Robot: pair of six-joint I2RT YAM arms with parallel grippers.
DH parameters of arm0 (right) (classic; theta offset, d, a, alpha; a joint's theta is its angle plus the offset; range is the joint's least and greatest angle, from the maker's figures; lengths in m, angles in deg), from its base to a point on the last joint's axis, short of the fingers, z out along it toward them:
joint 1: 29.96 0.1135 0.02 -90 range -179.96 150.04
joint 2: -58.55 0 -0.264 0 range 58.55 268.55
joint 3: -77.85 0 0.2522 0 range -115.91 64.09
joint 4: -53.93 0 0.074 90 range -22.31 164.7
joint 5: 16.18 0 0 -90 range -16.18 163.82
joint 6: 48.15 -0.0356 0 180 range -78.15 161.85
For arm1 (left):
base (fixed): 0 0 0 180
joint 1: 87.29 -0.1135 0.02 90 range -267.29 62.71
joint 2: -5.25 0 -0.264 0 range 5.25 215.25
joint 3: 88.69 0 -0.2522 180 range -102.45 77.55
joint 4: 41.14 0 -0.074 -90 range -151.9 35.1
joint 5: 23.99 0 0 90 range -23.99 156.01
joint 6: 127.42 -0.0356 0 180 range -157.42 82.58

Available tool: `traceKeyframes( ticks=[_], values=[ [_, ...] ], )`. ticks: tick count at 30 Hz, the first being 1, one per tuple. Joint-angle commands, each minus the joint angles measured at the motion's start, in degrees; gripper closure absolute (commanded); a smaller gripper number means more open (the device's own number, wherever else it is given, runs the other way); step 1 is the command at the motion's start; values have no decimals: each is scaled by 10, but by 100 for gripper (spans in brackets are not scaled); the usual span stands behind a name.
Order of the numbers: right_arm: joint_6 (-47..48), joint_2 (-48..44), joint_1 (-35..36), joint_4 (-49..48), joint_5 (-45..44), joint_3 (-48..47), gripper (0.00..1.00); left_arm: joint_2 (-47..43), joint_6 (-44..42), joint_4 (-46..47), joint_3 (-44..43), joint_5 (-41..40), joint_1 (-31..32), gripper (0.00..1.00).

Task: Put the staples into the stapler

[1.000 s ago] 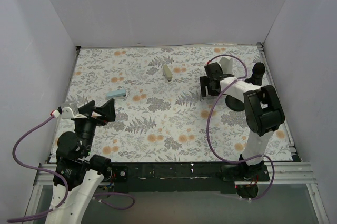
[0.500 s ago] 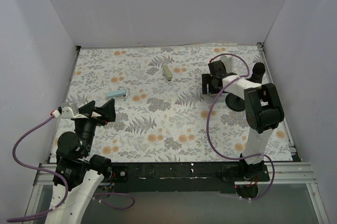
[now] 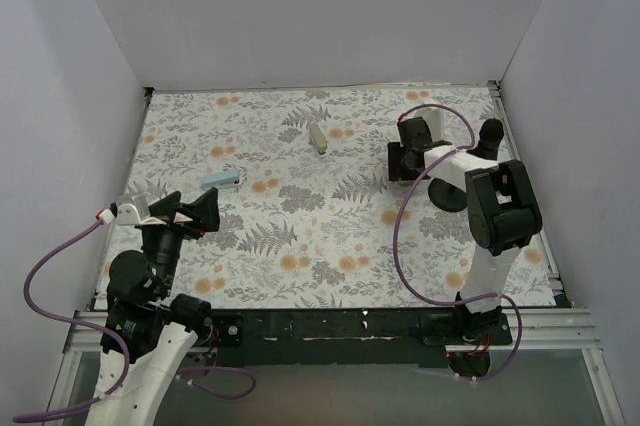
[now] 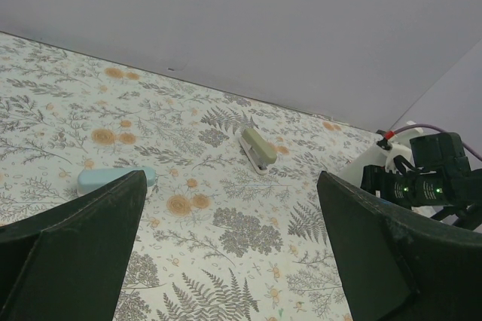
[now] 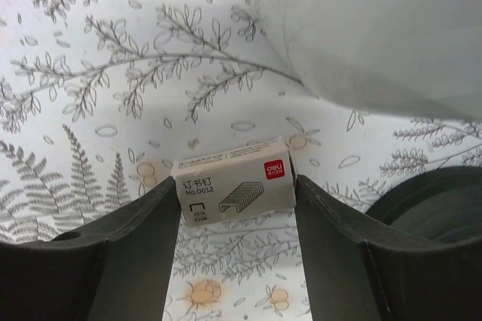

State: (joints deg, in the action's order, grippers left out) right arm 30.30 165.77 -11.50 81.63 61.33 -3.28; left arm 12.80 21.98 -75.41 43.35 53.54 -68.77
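Observation:
The staples are in a small cream-white box (image 5: 233,180) printed with a red logo, lying on the floral mat. My right gripper (image 5: 236,194) has one finger against each end of the box and is shut on it. In the top view the right gripper (image 3: 402,161) is at the back right and hides the box. The light blue stapler (image 3: 222,178) lies closed at the left of the mat, also in the left wrist view (image 4: 117,180). My left gripper (image 4: 230,185) is open and empty, held above the near left of the mat (image 3: 200,211).
A beige stapler (image 3: 318,137) lies at the back middle, also in the left wrist view (image 4: 258,149). A tall white wedge block (image 5: 376,27) stands just behind the box. A black round base (image 5: 437,200) sits to its right. White walls enclose the mat.
My right gripper has shifted a little to the right and back, toward the white wedge. The left arm and both staplers have not moved.

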Motion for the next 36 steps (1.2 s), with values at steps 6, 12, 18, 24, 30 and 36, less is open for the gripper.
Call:
traceKeyframes(
  ticks=[6, 12, 18, 24, 30, 36],
  values=[
    [-22, -80, 70, 22, -6, 67, 37, 4, -5, 3, 5, 3, 3, 2],
    [-89, -139, 163, 37, -31, 128, 37, 11, -6, 4, 5, 13, 2, 2],
    [-194, -157, 271, 89, -86, 145, 37, 27, -4, 2, 4, 31, 2, 2],
    [-267, -135, 359, 103, -111, 128, 32, 47, -2, 0, 3, 56, 2, 2],
    [-282, -126, 398, 112, -103, 111, 17, 91, 1, -1, -1, 108, 1, 2],
    [-254, -203, 400, 121, -83, 125, 10, 177, 11, 5, -3, 174, 2, 2]
  ],
)
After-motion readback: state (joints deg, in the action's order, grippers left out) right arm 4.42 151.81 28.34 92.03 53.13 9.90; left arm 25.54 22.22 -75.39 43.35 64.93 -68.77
